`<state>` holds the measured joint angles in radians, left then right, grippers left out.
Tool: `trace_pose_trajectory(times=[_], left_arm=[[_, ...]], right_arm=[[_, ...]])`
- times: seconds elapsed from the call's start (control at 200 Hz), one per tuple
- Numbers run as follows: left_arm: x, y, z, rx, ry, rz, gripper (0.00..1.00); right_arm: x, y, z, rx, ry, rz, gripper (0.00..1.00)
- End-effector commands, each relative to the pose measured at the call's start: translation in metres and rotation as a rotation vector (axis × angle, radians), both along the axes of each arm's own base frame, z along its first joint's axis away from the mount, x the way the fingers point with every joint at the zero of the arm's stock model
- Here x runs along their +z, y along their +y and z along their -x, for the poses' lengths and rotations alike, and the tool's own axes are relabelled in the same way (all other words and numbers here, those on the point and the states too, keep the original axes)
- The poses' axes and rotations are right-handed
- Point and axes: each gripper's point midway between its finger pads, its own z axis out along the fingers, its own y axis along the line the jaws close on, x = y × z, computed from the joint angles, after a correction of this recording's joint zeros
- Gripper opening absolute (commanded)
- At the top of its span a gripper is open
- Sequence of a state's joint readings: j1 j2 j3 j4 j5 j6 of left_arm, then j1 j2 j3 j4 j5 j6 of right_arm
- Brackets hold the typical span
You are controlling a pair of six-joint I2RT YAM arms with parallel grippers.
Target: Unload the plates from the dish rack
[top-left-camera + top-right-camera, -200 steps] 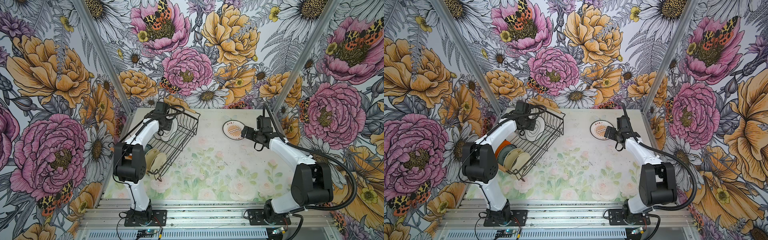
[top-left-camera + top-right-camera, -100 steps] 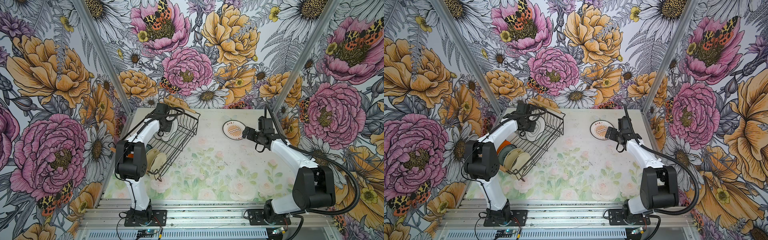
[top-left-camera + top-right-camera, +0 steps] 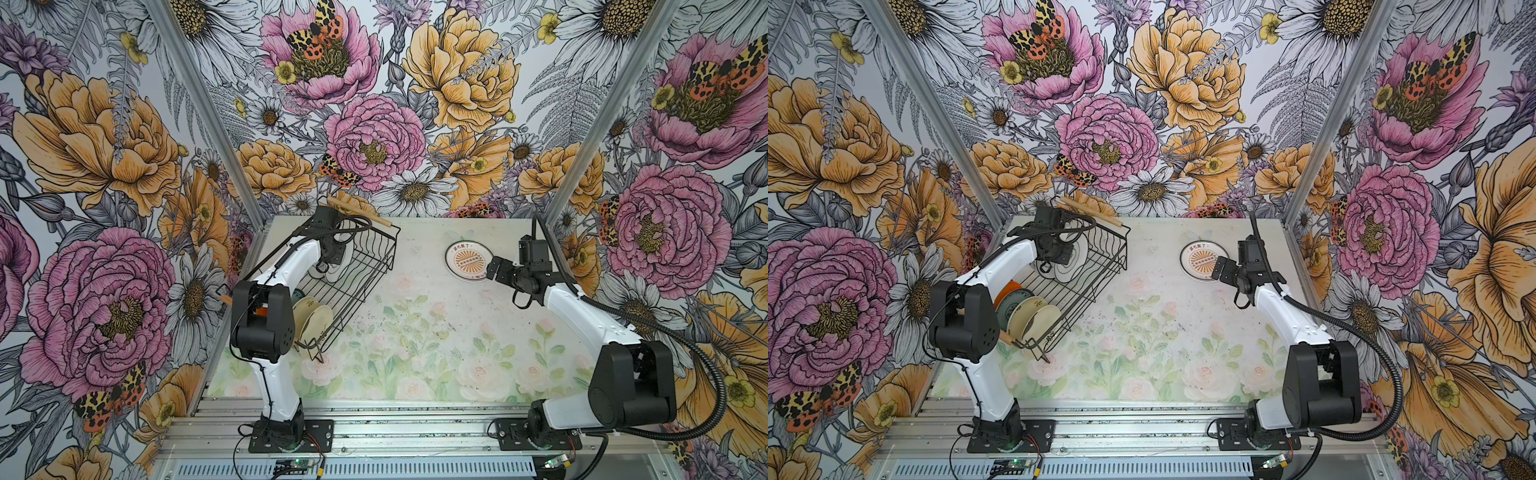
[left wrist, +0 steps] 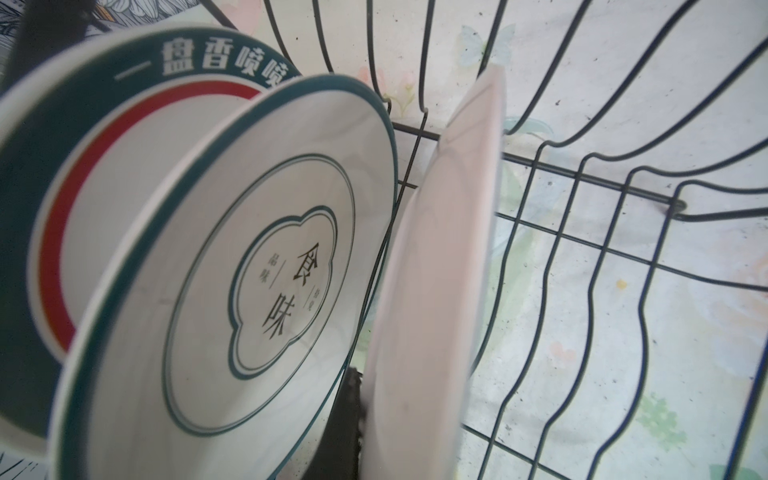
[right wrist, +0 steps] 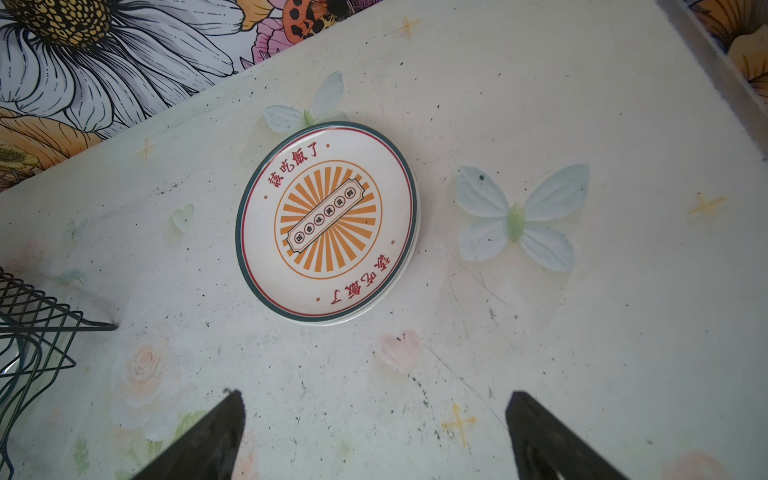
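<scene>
Dish rack, table's far-left corner: left gripper is pinching an upright white plate, next needing a lift clear of the wires; right gripper is hovering wide-open near unloaded plates.

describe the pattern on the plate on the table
Plate: orange sunburst, red characters, teal rim; best in right wrist view.

From my console I see two matching arms, white shells on the long links and chunky black housings at the joints. The left arm carries a thin black cable looped near its wrist; the right arm wears a thick corrugated black hose. Each is bolted to a black base plate on a silver rail, with fine red and black wires below. The fingers are dark, tapering wedges
</scene>
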<state>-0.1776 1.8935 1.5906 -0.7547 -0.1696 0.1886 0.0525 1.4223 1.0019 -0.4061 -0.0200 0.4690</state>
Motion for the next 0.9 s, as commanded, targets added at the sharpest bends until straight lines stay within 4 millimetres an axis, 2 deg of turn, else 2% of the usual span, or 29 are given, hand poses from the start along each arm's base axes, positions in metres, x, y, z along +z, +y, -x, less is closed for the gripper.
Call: trace_pose_trajectory(times=[0.0,0.12,0.355,0.365,0.38,0.63,0.726,0.816,0.896], left_arm=[[0.026,0.001,-0.002,0.025,-0.055,-0.006,0.05],[0.032,0.008,0.0,0.047,-0.063,-0.037,0.04],[0.04,-0.003,0.002,0.021,-0.078,-0.011,0.0],[0.053,-0.003,0.004,0.022,-0.107,-0.005,0.0],[0.058,-0.004,0.005,0.021,-0.117,-0.002,0.0],[0.083,-0.005,0.012,0.024,-0.166,0.015,0.0],[0.101,-0.008,0.017,0.021,-0.193,0.027,0.0],[0.128,-0.01,0.025,0.034,-0.237,0.055,0.0],[0.162,-0.01,0.037,0.065,-0.297,0.101,0.0]], right_arm=[[0.013,-0.004,-0.002,-0.007,-0.048,0.01,1.0],[0.013,-0.004,-0.001,-0.007,-0.051,0.011,1.0],[0.015,-0.003,-0.001,-0.003,-0.057,0.003,0.99],[0.015,-0.002,-0.001,-0.003,-0.058,0.001,0.99],[0.015,-0.002,-0.001,-0.001,-0.058,0.001,0.99],[0.016,0.001,-0.002,0.006,-0.063,-0.016,1.0],[0.018,0.002,-0.003,0.01,-0.068,-0.018,0.99],[0.023,0.001,-0.003,0.008,-0.081,-0.014,1.0],[0.028,-0.001,-0.003,0.002,-0.093,-0.005,0.99]])
